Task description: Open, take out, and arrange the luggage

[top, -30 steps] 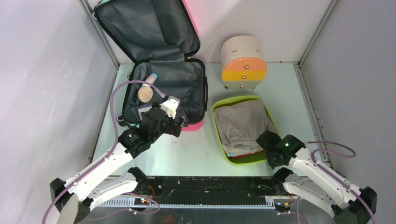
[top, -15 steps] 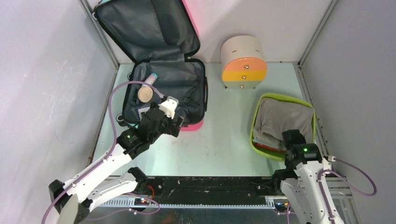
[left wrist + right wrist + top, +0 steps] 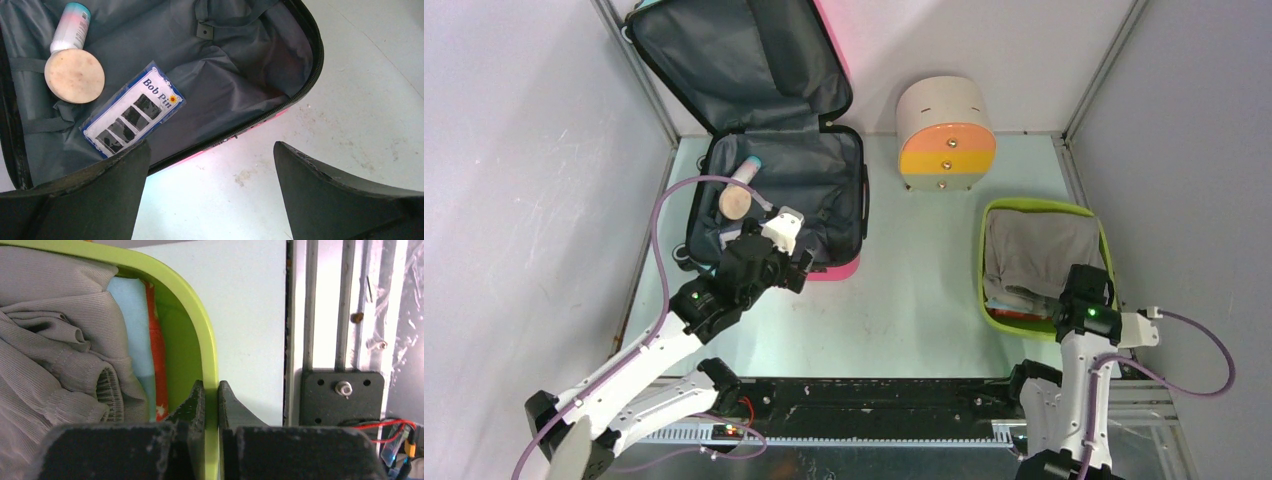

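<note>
Premises: a robotics test cell in a laboratory. Plain grey panel walls [image 3: 524, 150] on metal frame posts [image 3: 650, 95] enclose a pale green bench top [image 3: 904, 280]. The left arm [image 3: 639, 360] and right arm [image 3: 1079, 380] are bolted to a black rail [image 3: 874, 395], trailing a purple cable [image 3: 655, 245]. The luggage [image 3: 814, 180] and a lime-green tray [image 3: 1039, 204] sit on the bench.

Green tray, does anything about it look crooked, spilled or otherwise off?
Nothing is spilled or damaged. The green tray has its near rim clamped in the right gripper. The grey garment inside is folded, with a few loose creases, but it stays within the rim.
</note>
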{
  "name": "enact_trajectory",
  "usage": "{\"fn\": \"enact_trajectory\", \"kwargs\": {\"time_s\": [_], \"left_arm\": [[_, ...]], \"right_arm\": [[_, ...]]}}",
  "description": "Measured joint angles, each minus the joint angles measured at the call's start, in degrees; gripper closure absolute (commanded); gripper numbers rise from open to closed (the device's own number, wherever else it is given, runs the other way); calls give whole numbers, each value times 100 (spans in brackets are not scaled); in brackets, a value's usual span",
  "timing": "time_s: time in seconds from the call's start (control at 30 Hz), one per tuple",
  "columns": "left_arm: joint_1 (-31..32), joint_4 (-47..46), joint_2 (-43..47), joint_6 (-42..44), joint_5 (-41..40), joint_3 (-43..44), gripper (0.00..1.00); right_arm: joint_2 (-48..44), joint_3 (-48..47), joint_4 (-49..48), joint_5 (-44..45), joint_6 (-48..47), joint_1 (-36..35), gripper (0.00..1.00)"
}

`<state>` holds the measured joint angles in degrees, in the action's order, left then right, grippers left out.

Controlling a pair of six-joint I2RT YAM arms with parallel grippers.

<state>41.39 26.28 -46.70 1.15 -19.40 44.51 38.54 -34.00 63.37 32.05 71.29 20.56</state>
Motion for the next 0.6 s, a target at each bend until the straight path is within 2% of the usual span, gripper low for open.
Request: {"fn": "enact_trajectory", "kwargs": {"time_s": [0.27,0.6], "left_arm": [[0,0,-2,37,-2,0,0],[0,0,0,39,-2,0,0]], "right_arm": [[562,-9,-1137,-205,-1141,575,100],[1023,-142,-1853,-350,-2068,1093,100]]}}
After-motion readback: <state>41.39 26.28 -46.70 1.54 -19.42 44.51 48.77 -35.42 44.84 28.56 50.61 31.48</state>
